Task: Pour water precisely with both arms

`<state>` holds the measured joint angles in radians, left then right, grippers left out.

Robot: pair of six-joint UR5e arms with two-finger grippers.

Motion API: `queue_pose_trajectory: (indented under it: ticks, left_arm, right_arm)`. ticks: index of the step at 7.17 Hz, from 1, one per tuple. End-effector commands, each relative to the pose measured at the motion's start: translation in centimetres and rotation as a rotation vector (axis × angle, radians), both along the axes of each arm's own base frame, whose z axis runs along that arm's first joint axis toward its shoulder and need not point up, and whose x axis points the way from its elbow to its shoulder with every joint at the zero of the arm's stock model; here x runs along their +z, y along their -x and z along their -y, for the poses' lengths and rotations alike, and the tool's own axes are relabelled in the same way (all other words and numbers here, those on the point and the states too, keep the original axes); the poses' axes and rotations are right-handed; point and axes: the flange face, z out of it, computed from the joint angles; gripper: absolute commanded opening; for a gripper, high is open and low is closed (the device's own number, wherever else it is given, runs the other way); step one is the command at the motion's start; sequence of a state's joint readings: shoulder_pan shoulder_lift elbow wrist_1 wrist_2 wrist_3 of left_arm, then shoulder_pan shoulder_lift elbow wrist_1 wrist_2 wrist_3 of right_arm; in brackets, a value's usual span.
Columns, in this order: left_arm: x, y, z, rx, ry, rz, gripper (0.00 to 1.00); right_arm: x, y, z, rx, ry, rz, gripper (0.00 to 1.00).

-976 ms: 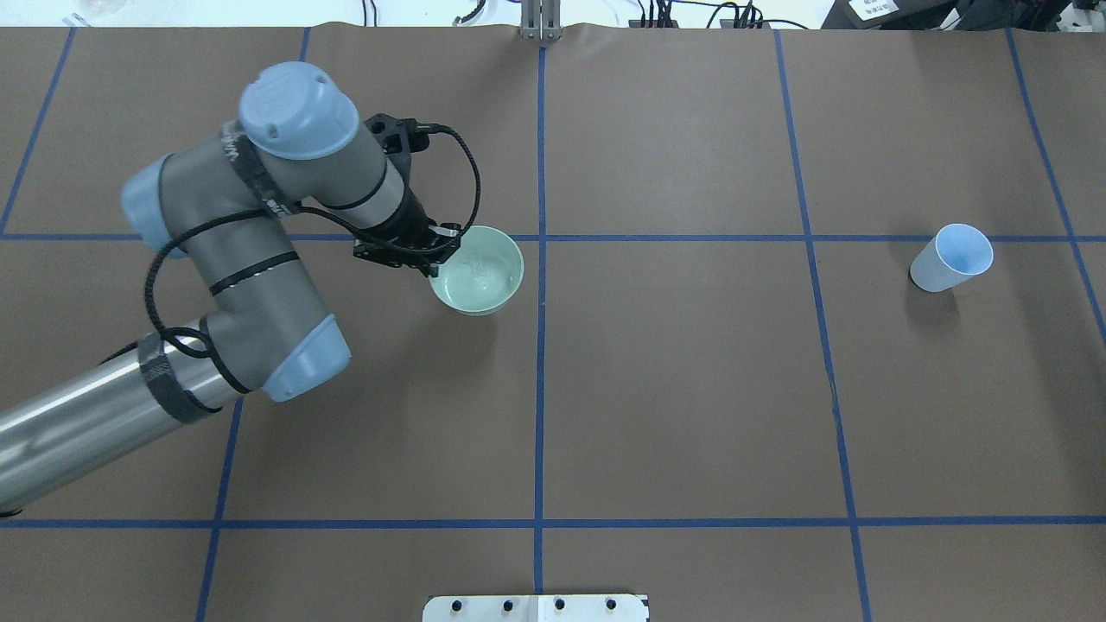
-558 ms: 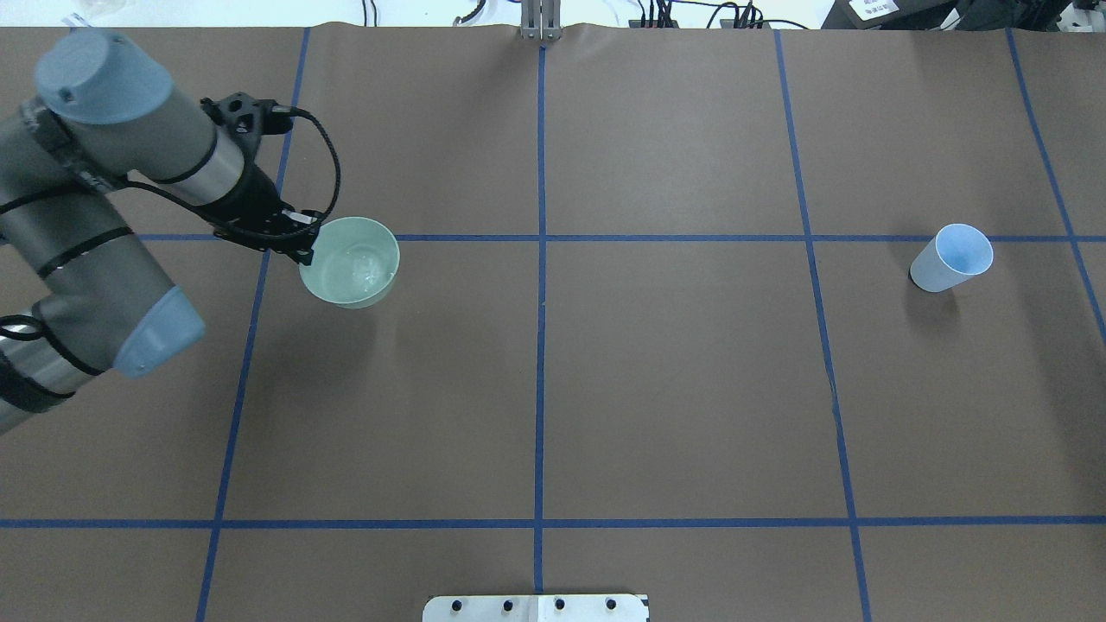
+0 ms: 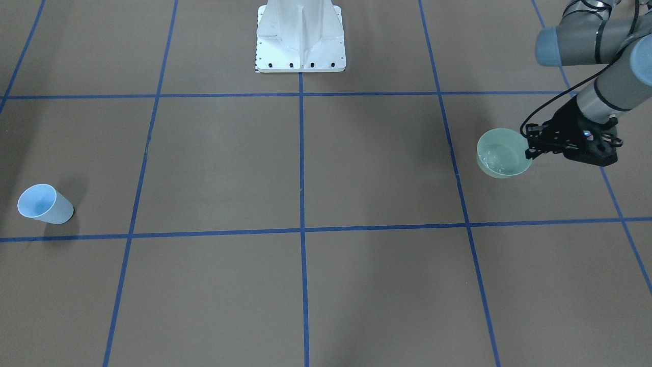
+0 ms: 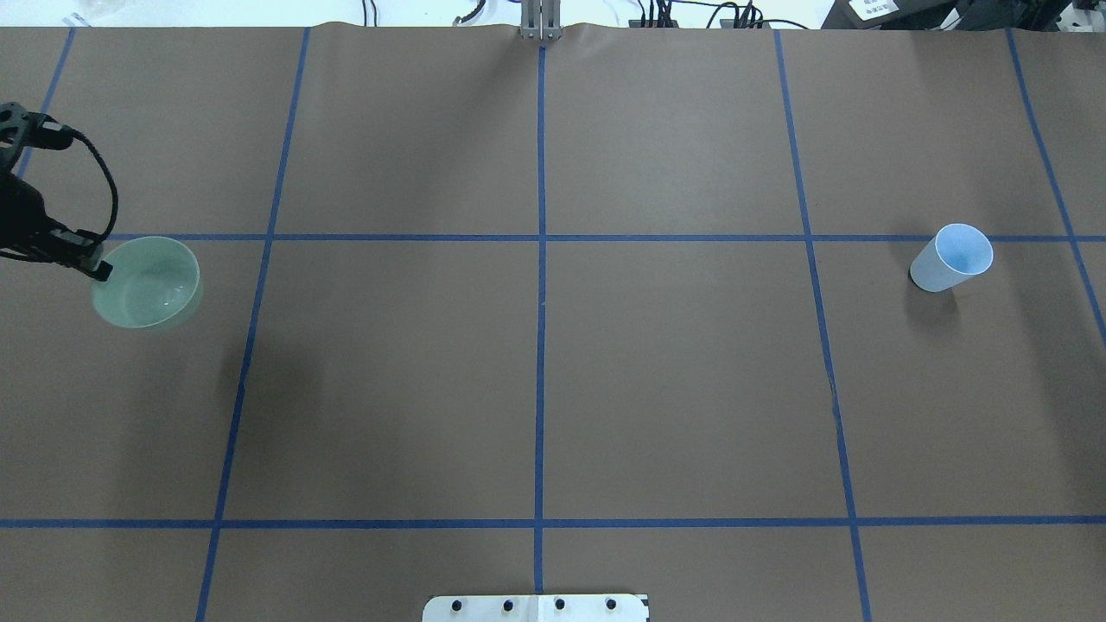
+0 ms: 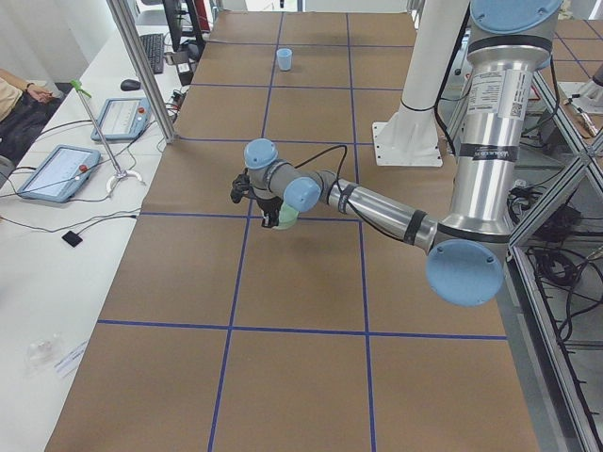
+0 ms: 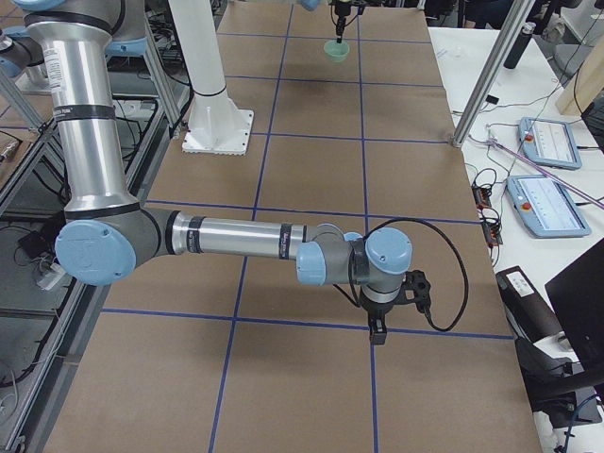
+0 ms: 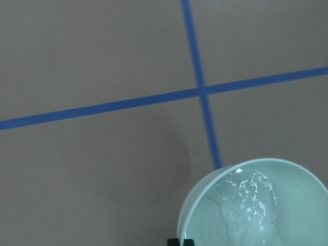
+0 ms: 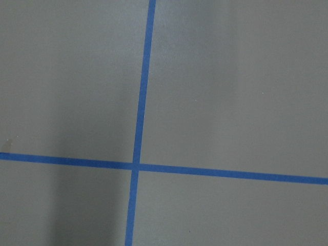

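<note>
The left gripper [image 3: 530, 148] pinches the near rim of a pale green bowl [image 3: 501, 153], which sits level just beyond its fingertips. The water [image 7: 251, 205] lies in the bowl's bottom, showing as white glints and ripples. The right gripper [image 6: 377, 332] points down over the brown table [image 6: 311, 377]; whether its fingers are spread or pressed together I cannot tell. A light blue cup [image 4: 950, 257] stands well apart from the left gripper
</note>
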<state>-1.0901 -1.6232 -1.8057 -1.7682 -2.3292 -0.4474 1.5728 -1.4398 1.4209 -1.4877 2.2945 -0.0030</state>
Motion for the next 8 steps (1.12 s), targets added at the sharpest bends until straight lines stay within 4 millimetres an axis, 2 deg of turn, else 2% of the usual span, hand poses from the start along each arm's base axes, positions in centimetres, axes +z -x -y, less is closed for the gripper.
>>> queue_pose_trajectory:
  ticks: [1,4,8]
  left_arm:
    - [5.1,2.6,-2.7,0.029,-0.018,0.016,0.00]
    - [8.7,2.2,-2.6,0.031,-0.027,0.008,0.00]
    - [9.3,1.3,-1.2,0.033,-0.018,0.012,0.00]
  right_arm:
    - [-0.6,0.9,0.3,-0.014,0.044,0.017,1.00]
    - [-0.8,0.9,0.3,-0.016,0.037,0.017,1.00]
    - [-0.8,0.9,0.3,-0.016,0.032,0.014,1.00]
